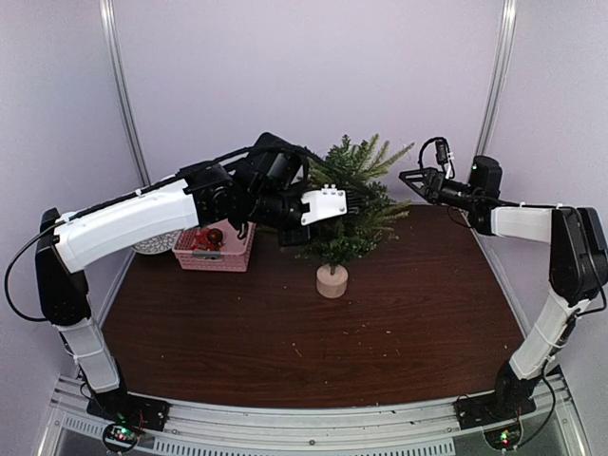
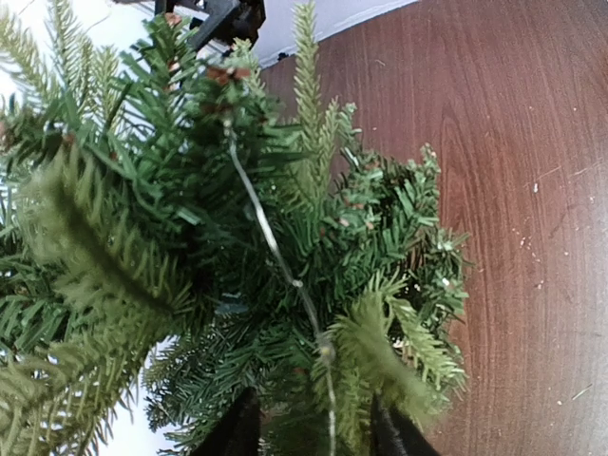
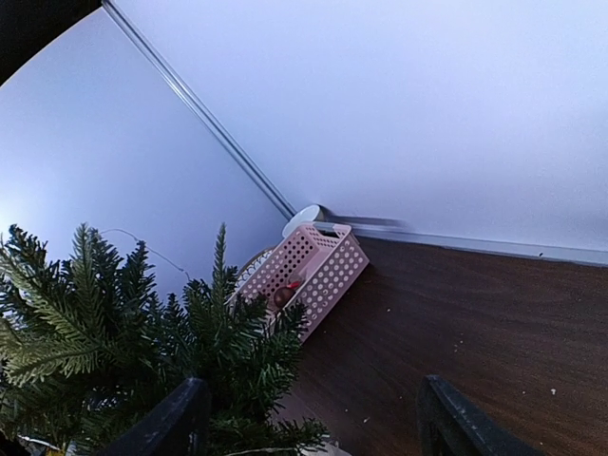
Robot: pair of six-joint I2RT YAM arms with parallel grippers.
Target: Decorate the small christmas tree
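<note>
The small christmas tree (image 1: 353,214) stands upright on its stump near the rear middle of the table (image 1: 408,323). Left gripper (image 2: 313,429): jaws apart among its branches, apparently pinching nothing. Right gripper (image 3: 312,418): jaws spread wide, empty, beside the tree's upper right branches.

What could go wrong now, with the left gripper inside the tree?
1. The left gripper sits among the branches of the tree; pulling back could drag them and tip the tree on its small base.
2. The thin thread runs between that gripper's fingers and may snag and come off.
3. The open right gripper hovers close to the branches and might knock them.
</note>
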